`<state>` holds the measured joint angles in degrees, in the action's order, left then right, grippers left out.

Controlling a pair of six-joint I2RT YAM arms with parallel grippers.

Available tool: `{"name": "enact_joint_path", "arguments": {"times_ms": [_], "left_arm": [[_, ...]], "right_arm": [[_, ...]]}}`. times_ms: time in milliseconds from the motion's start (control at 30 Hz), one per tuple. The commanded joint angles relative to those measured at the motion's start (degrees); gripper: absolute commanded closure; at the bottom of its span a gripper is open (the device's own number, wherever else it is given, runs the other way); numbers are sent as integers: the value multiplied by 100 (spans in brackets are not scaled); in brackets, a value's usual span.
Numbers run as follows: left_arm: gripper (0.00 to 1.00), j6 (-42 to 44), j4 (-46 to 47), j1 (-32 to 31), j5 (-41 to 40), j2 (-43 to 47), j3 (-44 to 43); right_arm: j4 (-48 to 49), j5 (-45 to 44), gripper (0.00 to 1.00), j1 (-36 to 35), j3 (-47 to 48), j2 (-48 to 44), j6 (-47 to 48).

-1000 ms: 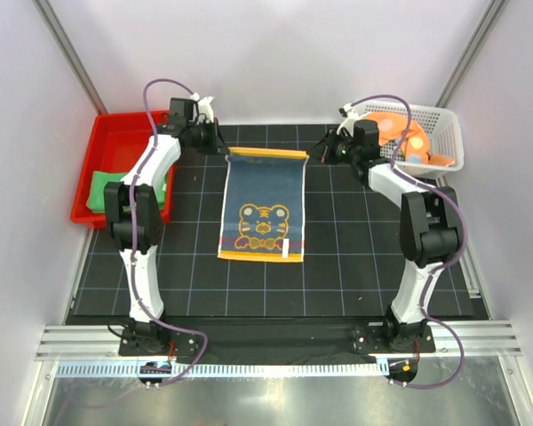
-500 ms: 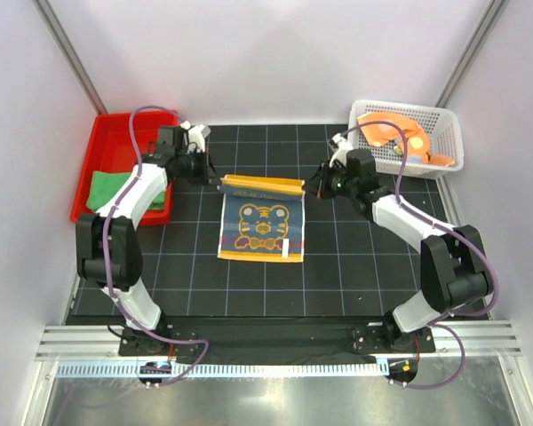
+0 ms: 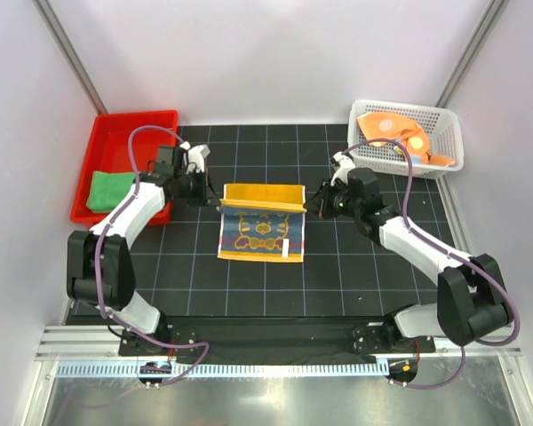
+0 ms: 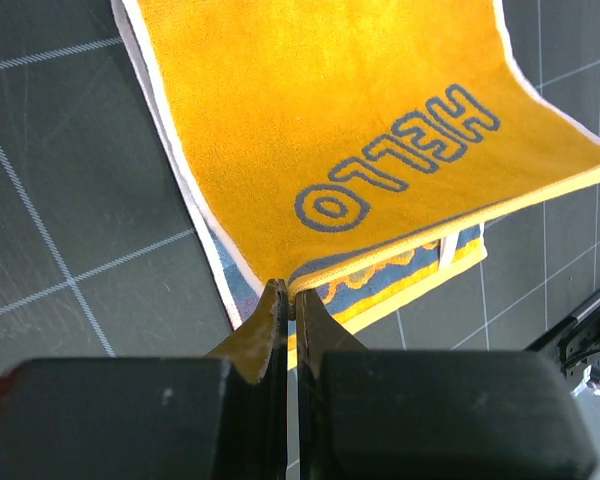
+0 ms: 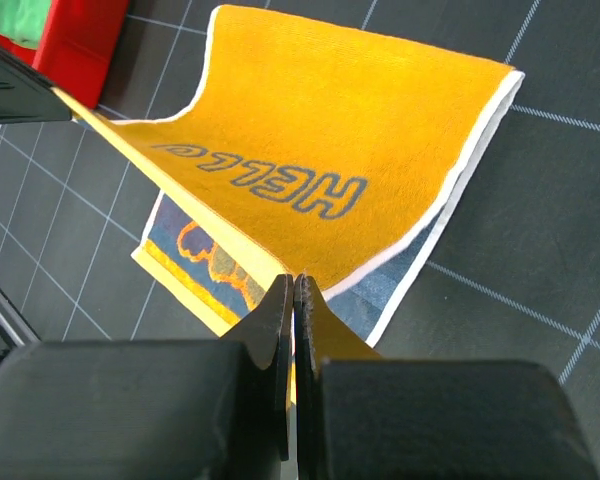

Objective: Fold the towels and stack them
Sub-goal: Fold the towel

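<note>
Top view: the yellow-orange "HELLO" cloth towel (image 3: 262, 197) lies mid-way on the black gridded mat (image 3: 355, 266), its far edge raised; the fold looks half done. Left wrist: the left gripper (image 4: 288, 298) is clamped on 1 corner. Right wrist: the right gripper (image 5: 293, 288) is clamped on the other. Next, both corners likely need lowering evenly onto the near edge.

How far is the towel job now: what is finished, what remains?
Done, it seems: the green towel lies folded in the red tray. In hand: the left gripper and right gripper pinch corners of the HELLO towel, mid-fold. Left: the dotted towel, crumpled in the basket.
</note>
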<state>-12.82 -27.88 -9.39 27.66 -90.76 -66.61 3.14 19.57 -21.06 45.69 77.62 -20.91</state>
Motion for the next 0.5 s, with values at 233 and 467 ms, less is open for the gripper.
{"name": "enact_joint_path", "arguments": {"times_ms": [233,467], "left_arm": [[100,174,-288,-98,-410,226,183],[100,113,-490,-213,-516,252,306]], "right_arm": [[11,-182,99,-249,-798,-459,-115],[363,-349,99,-302,-1185,-432,-370]]}}
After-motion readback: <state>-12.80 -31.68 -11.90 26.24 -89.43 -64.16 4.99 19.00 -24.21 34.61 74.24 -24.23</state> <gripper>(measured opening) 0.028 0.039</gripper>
